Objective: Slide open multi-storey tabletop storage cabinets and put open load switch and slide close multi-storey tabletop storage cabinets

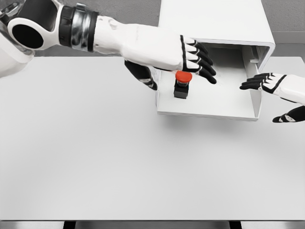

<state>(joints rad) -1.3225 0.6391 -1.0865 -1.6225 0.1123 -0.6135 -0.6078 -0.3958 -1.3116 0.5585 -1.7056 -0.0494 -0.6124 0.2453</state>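
**Head view: open drawer of the storage cabinet with switch inside**

The white, box-shaped storage cabinet (214, 21) stands at the 1 o'clock part of the matte, pale grey bench (119, 162). Its smooth, flat-walled drawer (209, 113) is slid out toward the viewer. On the drawer floor, near its left wall, stands the load switch (182, 84): a small dark, blocky base topped by a round, glossy red cap. The left hand (188, 55), with a hard white shell on the back and black jointed fingers (206, 67), hovers just above and behind the switch; its fingers are spread and extended toward 3 o'clock, gripping nothing, and its black thumb hangs at 9 o'clock of the drawer's left wall. The right hand (279, 93) enters at 3 o'clock, just beside the drawer's right wall; its black fingertips (248, 85) lie loosely extended toward 9 o'clock, empty, with the thumb lower and apart.
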